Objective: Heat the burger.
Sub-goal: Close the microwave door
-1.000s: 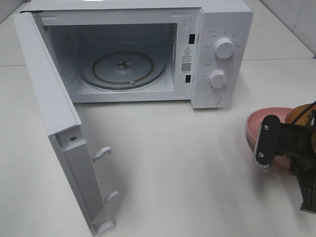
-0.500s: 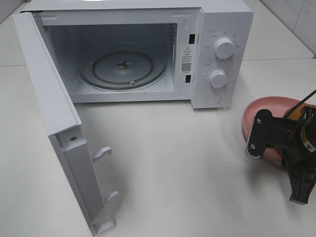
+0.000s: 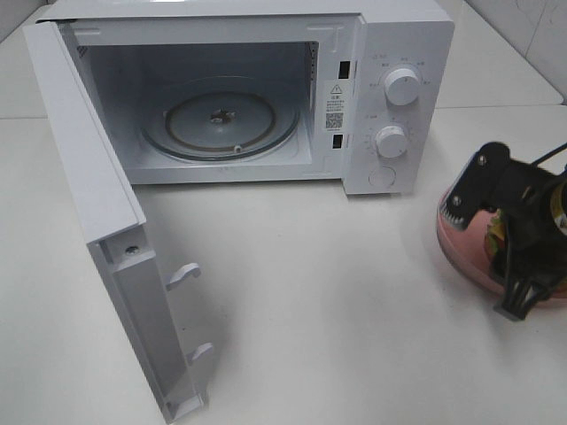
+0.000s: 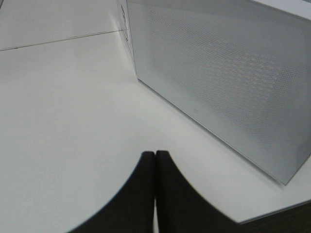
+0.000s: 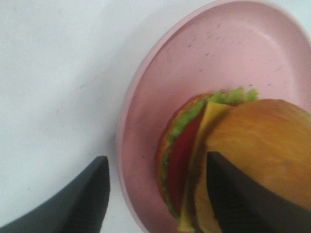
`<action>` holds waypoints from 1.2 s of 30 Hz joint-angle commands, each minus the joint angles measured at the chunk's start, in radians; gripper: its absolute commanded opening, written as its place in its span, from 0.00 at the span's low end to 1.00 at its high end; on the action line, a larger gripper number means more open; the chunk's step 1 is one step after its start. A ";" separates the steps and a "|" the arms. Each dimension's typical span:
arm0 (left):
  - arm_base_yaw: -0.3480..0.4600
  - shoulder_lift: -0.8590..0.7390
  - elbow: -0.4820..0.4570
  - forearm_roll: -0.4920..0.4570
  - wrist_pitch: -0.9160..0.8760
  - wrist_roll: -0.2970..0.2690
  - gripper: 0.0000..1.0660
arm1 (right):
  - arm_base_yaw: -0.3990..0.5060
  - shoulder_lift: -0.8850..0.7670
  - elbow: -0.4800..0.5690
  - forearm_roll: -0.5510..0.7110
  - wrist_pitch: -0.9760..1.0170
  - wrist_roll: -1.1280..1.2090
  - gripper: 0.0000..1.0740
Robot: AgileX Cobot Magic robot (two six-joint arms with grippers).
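White microwave [image 3: 390, 88] fills upper half of the overhead frame, door [image 3: 97, 221] swung wide at left, glass turntable [image 3: 221, 124] bare inside. Right gripper [image 3: 500, 230] at right edge hangs over the pink speckled plate [image 5: 146, 121], jaws spread and gripping nothing; the burger [image 5: 233, 160] lies tipped on the plate, one finger [image 5: 238, 204] overlapping its bun, contact unclear. Left gripper [image 4: 155, 194] is clenched with fingers pressed together, low on the white table [image 4: 63, 111] beside the microwave's perforated side.

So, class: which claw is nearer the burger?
Right. The right claw hangs over the burger on its pink plate; the left claw sits beside the microwave.
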 commanded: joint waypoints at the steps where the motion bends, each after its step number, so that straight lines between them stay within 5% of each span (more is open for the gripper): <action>1: 0.002 -0.025 0.003 -0.001 -0.007 -0.005 0.00 | 0.004 -0.046 -0.043 0.100 0.047 0.039 0.56; 8: 0.002 -0.025 0.003 0.000 -0.007 -0.005 0.00 | 0.004 -0.110 -0.211 0.472 0.352 0.049 0.57; 15: 0.002 -0.025 0.003 0.000 -0.007 -0.005 0.00 | 0.004 -0.110 -0.304 0.644 0.556 0.041 0.57; 22: 0.002 -0.025 0.003 0.000 -0.007 -0.005 0.00 | -0.033 -0.110 -0.321 0.656 0.586 0.096 0.57; 30: 0.002 -0.025 0.003 0.000 -0.007 -0.005 0.00 | -0.242 -0.143 -0.321 0.659 0.636 0.146 0.57; 36: 0.002 -0.025 0.003 0.000 -0.007 -0.005 0.00 | -0.241 -0.286 -0.321 0.651 0.749 0.180 0.57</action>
